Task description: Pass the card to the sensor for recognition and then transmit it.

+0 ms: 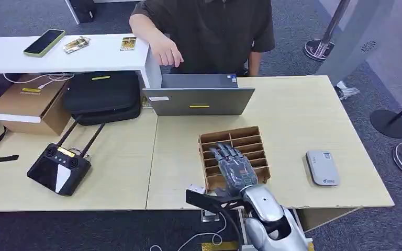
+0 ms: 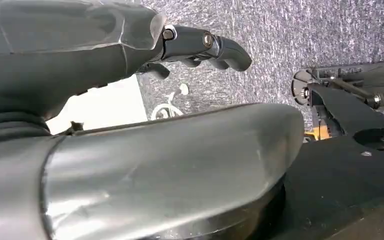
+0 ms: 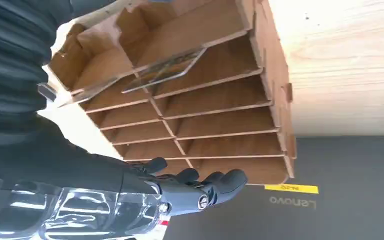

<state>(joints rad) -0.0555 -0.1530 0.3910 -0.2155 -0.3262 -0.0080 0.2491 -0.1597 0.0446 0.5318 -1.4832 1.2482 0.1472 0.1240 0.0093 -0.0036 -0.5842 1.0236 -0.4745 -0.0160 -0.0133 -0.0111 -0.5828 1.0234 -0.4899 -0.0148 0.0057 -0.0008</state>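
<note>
Card lying in a near compartment of the wooden rack on the pale table, right hand hovering above it with fingers spread, holding nothing, left hand hanging over grey carpet, fingers loosely curled and empty, sensor sitting right of the rack, person sitting behind the laptop at the far edge.

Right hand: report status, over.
Right hand open above the brown wooden slotted card rack, holding nothing. Dark card in a slot, ungrasped. Left hand hanging, empty. Grey sensor unobstructed.

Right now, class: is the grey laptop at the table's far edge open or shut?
Open: the grey laptop stands with its lid up, with a yellow sticker showing on the back.
</note>
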